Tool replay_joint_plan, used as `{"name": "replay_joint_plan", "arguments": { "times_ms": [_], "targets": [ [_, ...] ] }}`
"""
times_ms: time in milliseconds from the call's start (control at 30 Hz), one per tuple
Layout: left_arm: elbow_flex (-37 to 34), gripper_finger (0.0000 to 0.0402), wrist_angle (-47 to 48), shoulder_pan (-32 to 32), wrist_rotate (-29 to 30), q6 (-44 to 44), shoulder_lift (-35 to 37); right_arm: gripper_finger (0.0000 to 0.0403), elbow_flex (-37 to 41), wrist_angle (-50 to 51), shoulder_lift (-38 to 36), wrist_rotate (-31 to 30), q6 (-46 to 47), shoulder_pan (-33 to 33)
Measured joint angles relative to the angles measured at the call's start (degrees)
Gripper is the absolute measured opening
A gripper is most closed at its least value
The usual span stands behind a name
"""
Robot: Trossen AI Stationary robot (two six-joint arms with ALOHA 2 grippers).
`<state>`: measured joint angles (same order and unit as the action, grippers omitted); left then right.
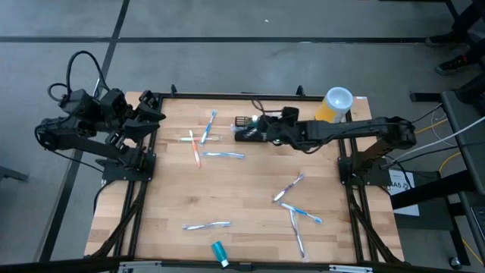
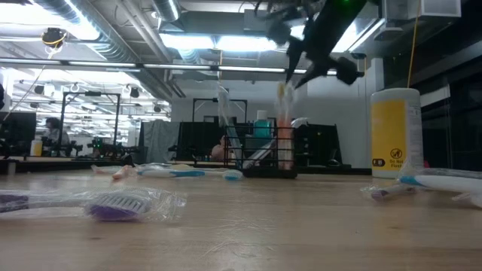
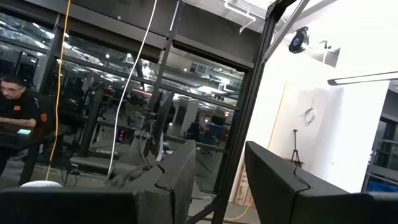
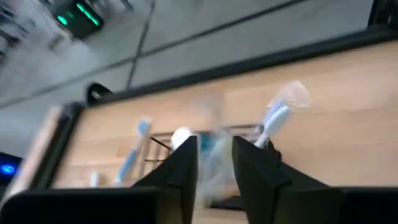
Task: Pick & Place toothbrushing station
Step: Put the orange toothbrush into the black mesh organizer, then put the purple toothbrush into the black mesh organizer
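Note:
The toothbrushing station, a low black wire-mesh caddy (image 1: 244, 135) (image 2: 263, 154), stands on its base at the far middle of the table, with wrapped toothbrushes sticking up out of it. My right gripper (image 1: 259, 130) (image 2: 294, 71) (image 4: 214, 146) hovers just above it, pointing down at a slant, its fingers apart. A blurred wrapped toothbrush (image 4: 214, 158) shows in the gap, and its top end (image 2: 285, 94) is right under the fingers. Another brush (image 4: 277, 115) leans out of the caddy. My left gripper (image 1: 151, 114) (image 3: 221, 149) waits open at the table's far left, raised and empty. My right gripper has its two fingers (image 4: 186, 162) on either side of the top end of the wrapped toothbrush standing in the caddy, coming from above and from the table's right. Whether they touch the wrapper, I cannot tell.
Several wrapped toothbrushes lie loose on the wood: near the caddy's left (image 1: 208, 125) (image 1: 223, 155), at the right middle (image 1: 288, 188) (image 1: 303, 214), and near the front (image 1: 206, 225). A yellow canister with a white lid (image 1: 333, 106) (image 2: 395, 132) stands at the far right. A teal item (image 1: 220, 252) lies at the near edge.

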<state>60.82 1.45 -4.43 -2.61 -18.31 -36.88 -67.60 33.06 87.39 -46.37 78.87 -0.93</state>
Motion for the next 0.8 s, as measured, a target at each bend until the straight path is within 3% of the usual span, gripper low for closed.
{"name": "replay_joint_plan", "arguments": {
  "times_ms": [167,300,367,467,633,700,800],
  "targets": [
    [0.0,0.0134,0.0,0.0,0.0,0.5,0.0,0.0152,0.0,2.5,-4.4,-3.6,0.0,0.4],
    [0.0,0.0134,0.0,0.0,0.0,0.6,0.0,0.0182,0.0,2.8,-7.5,-2.5,-3.3,0.2],
    [0.0,0.0134,0.0,0.0,0.0,0.6,0.0,0.0192,0.0,3.9,-9.0,2.6,-5.5,0.2],
    [0.0,0.0134,0.0,0.0,0.0,1.0,0.0,0.0198,-0.1,8.5,-10.0,16.1,-6.4,1.6],
    [0.0,0.0134,0.9,0.0,0.0,2.0,0.0,0.0191,-0.1,26.3,-8.4,35.2,2.5,9.3],
    [0.0,0.0134,1.3,0.0,0.0,2.3,0.0,0.0186,-0.1,34.1,-8.0,38.9,9.3,12.1],
    [0.0,0.0134,1.3,0.0,0.1,2.6,0.0,0.0181,-0.1,39.8,-7.9,39.4,18.9,15.4]
  ]
}}
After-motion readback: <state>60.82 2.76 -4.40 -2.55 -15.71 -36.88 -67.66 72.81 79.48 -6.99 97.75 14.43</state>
